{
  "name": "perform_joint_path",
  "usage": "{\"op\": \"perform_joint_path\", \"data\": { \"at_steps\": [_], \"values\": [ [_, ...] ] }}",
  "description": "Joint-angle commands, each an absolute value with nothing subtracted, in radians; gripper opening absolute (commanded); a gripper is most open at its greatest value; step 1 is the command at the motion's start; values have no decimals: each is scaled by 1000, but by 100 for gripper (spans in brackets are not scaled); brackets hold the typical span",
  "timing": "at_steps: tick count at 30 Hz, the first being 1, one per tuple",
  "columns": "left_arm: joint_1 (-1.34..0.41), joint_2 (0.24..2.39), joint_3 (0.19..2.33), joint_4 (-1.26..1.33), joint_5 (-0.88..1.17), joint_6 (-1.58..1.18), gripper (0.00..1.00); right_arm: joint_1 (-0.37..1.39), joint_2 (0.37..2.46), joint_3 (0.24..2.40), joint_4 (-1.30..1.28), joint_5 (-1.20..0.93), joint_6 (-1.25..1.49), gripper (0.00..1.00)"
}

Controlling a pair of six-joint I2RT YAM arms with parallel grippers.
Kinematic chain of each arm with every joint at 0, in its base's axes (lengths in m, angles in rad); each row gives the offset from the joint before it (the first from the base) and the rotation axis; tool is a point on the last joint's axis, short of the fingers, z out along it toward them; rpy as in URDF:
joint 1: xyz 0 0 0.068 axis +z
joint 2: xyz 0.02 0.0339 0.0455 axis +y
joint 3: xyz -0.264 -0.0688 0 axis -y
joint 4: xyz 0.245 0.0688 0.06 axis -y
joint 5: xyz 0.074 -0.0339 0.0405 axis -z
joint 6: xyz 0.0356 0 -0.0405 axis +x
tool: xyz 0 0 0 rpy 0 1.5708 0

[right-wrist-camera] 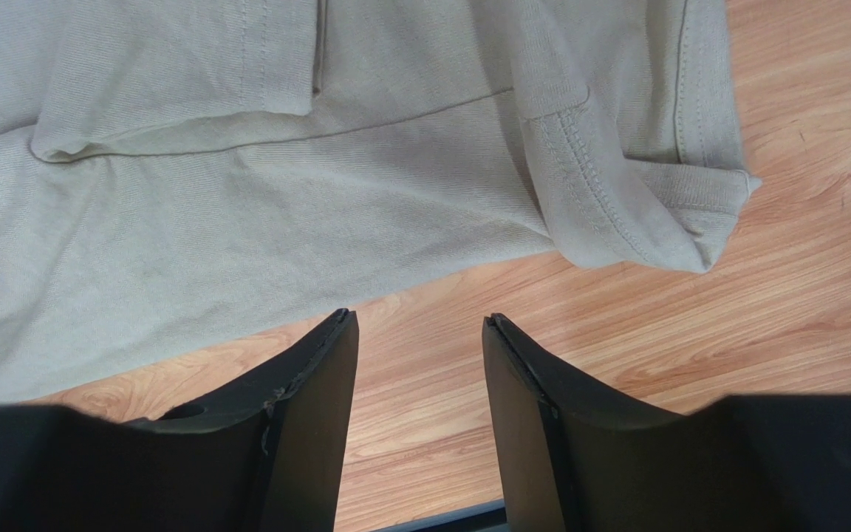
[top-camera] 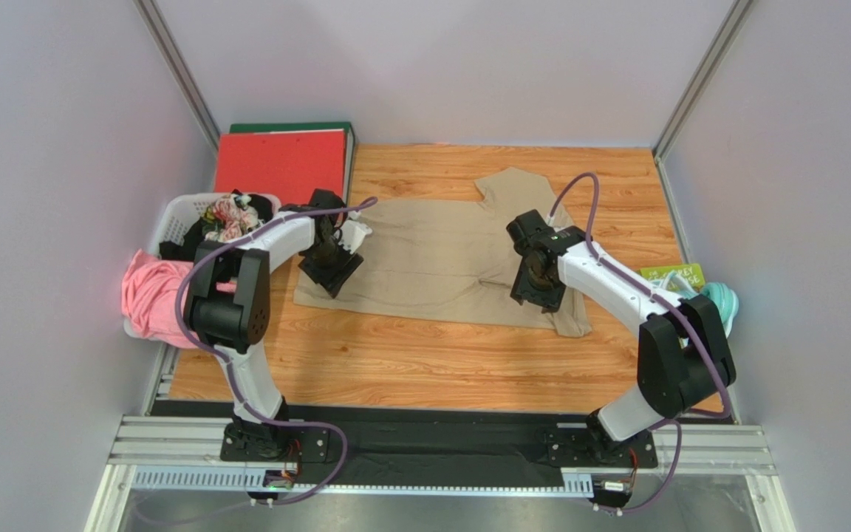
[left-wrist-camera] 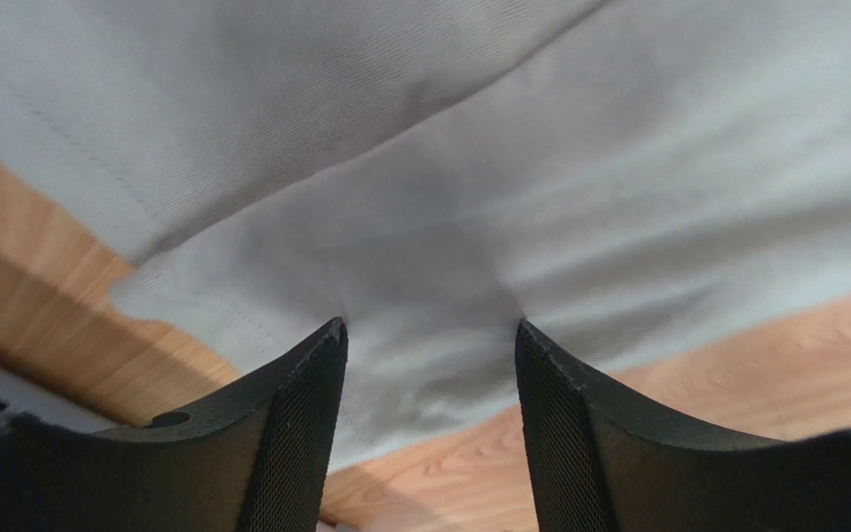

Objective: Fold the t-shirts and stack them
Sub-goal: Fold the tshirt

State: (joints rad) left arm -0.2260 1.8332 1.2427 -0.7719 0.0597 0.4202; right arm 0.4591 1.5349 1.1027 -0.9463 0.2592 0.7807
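We see the left gripper (left-wrist-camera: 430, 327) with its fingers (left-wrist-camera: 297, 432) spread fairly wide. Their tips meet the tan t-shirt (top-camera: 441, 255) at its near-left corner. Cloth lies across the gap between them, but nothing is pinched. The left arm (top-camera: 244, 290) rises from its base, bends at the elbow to the left of the shirt and reaches across to it, with the wrist tipped steeply down.

The right gripper (right-wrist-camera: 419, 316) also has its fingers (right-wrist-camera: 308, 410) apart, somewhat narrower, with nothing between them. They hang over the bare wooden table (top-camera: 397, 355), just off the shirt's near edge and beside its folded-over near-right sleeve. The right arm (top-camera: 663, 333) has its elbow out to the right of the shirt. Its forearm slants in toward the shirt and the wrist points down.

The shirt lies spread flat on the table, with one sleeve toward the far side and the other at the near right. A white laundry basket (top-camera: 175, 216) with a pink garment (top-camera: 153, 294) draped over its rim stands left of the shirt.
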Motion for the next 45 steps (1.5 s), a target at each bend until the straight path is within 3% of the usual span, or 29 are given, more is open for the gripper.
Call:
{"op": "perform_joint_path", "data": {
  "at_steps": [1,19,35,40,45],
  "values": [
    [-216,1876,1227,-707,-11,393,63,463,1551,1086,-904,259,804,50],
    [-212,1760,1046,-673,-46,451,63,302,1735,1109,-856,290,739,46],
    [-210,1732,1006,-658,-32,460,62,144,1715,1133,-917,409,669,49],
    [-207,1732,1000,-652,-29,462,62,124,1674,1207,-983,423,652,51],
    [-202,1724,991,-641,-25,465,61,135,1551,1146,-1014,399,661,51]
  ]
}}
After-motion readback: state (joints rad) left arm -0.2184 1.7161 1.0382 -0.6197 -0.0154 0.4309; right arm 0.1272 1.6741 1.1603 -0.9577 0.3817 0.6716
